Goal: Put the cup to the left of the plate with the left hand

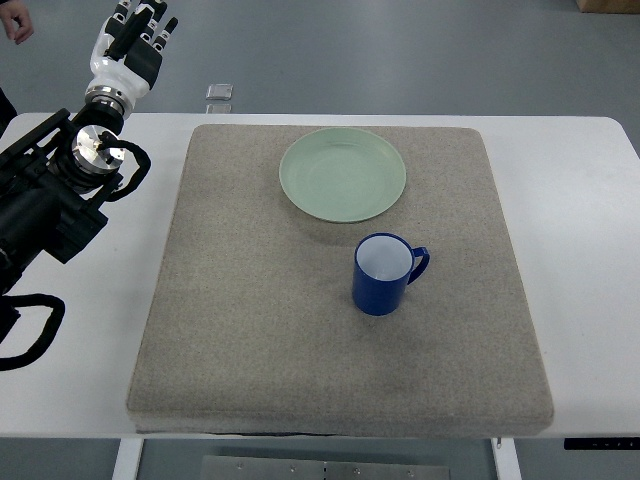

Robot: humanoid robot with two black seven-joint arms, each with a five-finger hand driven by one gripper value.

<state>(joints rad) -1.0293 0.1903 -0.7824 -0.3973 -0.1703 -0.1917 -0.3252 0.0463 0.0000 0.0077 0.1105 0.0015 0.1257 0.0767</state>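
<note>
The cup (pixel 382 275), dark blue with a pale inside, is standing upright on the grey mat (pixel 250 330), its handle pointing to the right. It is sitting just below the plate (pixel 343 174), slightly to the right of the plate's middle, close to its rim but not touching it. The pale green plate is lying flat near the far edge of the mat. The mat is covering most of the white table (pixel 580 250).

The left hand (pixel 135 42) is hanging past the far left corner of the table, well apart from the cup, its fingers stretched out loosely and holding nothing. Its black arm is coming in from the left edge. A person's hand (pixel 17 22) is showing at the top left corner.
</note>
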